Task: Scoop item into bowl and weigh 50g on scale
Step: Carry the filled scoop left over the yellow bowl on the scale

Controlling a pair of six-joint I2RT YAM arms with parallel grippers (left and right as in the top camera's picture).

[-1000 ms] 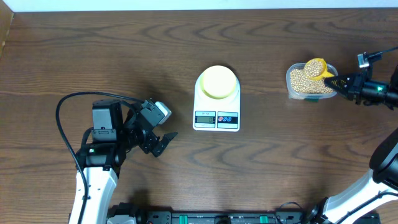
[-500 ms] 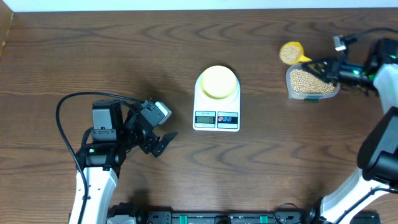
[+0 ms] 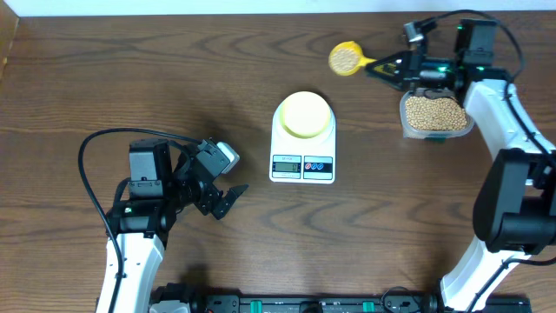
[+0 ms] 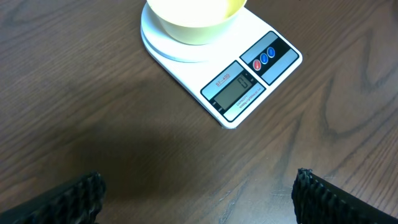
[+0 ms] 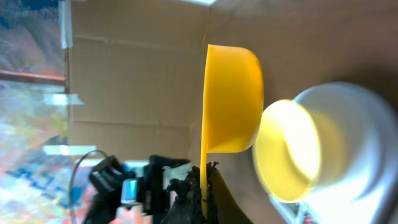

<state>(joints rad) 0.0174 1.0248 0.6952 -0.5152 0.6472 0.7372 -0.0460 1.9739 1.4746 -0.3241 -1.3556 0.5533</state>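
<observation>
Zero shows on scale (image 4: 245, 84); left claw (image 3: 228, 196) gapes, right claw (image 3: 395, 66) grips loaded scoop (image 3: 346, 58).

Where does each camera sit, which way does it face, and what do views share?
Overhead: fixed above, facing straight down on the brown wooden table; both arms show.
Left wrist: on left arm, facing down at the flat white digital scale; open left end effector at bottom corners.
Right wrist: faces along the bright yellow long-handled scoop held by the right end effector.
Shared: all show the pale yellow round bowl on the scale.
</observation>
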